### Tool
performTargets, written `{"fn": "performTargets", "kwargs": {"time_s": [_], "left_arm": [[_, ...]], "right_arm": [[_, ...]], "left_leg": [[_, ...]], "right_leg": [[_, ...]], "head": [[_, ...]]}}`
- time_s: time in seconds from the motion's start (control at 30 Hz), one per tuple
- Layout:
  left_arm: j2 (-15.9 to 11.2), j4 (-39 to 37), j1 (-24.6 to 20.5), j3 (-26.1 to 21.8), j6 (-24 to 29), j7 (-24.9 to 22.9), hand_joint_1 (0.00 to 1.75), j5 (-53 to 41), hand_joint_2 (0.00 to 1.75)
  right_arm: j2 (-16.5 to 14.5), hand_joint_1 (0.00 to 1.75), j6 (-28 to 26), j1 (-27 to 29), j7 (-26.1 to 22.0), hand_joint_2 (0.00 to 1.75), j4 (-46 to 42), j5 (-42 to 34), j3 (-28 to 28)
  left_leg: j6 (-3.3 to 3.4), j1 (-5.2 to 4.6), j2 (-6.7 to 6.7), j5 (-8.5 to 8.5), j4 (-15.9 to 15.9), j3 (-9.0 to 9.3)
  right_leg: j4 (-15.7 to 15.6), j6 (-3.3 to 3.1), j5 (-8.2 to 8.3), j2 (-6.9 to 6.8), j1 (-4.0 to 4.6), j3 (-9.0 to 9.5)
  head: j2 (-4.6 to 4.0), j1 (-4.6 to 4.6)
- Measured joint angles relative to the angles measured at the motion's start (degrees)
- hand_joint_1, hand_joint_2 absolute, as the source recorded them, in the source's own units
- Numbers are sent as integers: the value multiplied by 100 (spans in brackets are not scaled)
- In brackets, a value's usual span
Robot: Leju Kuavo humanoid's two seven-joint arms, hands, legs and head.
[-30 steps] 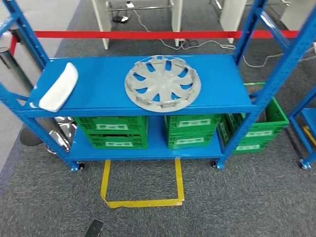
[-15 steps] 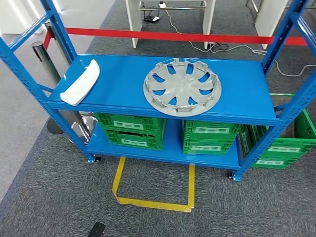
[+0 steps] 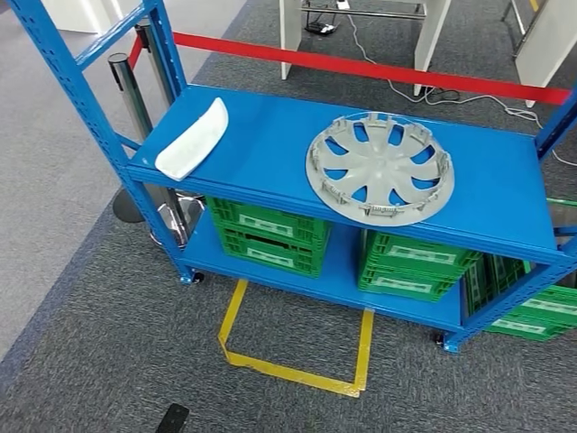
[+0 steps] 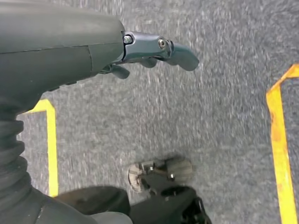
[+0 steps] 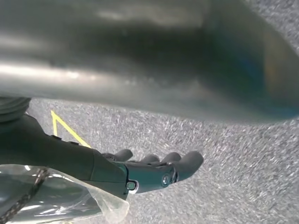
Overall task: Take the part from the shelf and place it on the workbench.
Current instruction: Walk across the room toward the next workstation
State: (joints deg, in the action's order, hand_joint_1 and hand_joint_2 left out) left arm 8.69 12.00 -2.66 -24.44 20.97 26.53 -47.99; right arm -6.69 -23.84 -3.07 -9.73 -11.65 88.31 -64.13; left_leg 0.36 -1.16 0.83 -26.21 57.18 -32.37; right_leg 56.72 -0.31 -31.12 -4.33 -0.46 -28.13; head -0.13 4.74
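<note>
A grey wheel cover lies flat on the upper board of the blue shelf, toward its right half. A white curved part lies at the board's left end. My left hand hangs over grey carpet with its fingers stretched out and nothing in it. My right hand also hangs over the carpet, fingers extended and holding nothing. Both hands are well away from the shelf.
Green crates sit on the lower board, and another green crate stands beyond the shelf's right post. A yellow tape square marks the carpet in front. Red barrier tape and a metal post stand behind.
The whole picture has shifted rightward and tilted, so the camera has turned to the left; the shelf and the parts on it lie as before.
</note>
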Motion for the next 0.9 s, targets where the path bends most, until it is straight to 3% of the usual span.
{"fn": "performTargets", "kwargs": {"time_s": [0.07, 0.27, 0.63, 0.83, 0.9], "left_arm": [[5, 0, -3, -2, -3, -5, 0, -2, 0], [14, 0, -37, -2, -25, -10, 0, -9, 0], [14, 0, -41, -4, -52, -28, 0, -20, 0], [10, 0, -39, -11, -55, -30, 0, -20, 0], [14, 0, -38, -13, -55, -32, 0, -25, 0]], "right_arm": [[3, 0, 1, 3, 9, 0, -1, -10, 0], [16, 0, -5, 11, 31, 0, -2, -13, 0], [16, 0, -12, 12, 31, 0, -2, -92, 0], [16, 0, -4, 6, 57, 0, -2, -121, -2], [17, 0, -5, -4, 63, 0, -2, -115, -2]], "left_leg": [[39, -10, 2, -18, 4, 3], [93, -16, 6, -53, 11, 21], [103, -13, 7, -59, 11, 47], [190, -38, 9, -100, 16, 67], [229, -3, 15, -60, -88, 127]], "right_leg": [[-18, 20, -5, 15, -9, 32], [-86, 147, -5, 25, -20, 14], [-90, 171, -6, 24, -20, 34], [-130, 240, -6, 9, -39, 87], [-60, 264, -75, 99, -39, 80]], "head": [[0, 1], [0, 2], [0, 3], [0, 5], [0, 2]]}}
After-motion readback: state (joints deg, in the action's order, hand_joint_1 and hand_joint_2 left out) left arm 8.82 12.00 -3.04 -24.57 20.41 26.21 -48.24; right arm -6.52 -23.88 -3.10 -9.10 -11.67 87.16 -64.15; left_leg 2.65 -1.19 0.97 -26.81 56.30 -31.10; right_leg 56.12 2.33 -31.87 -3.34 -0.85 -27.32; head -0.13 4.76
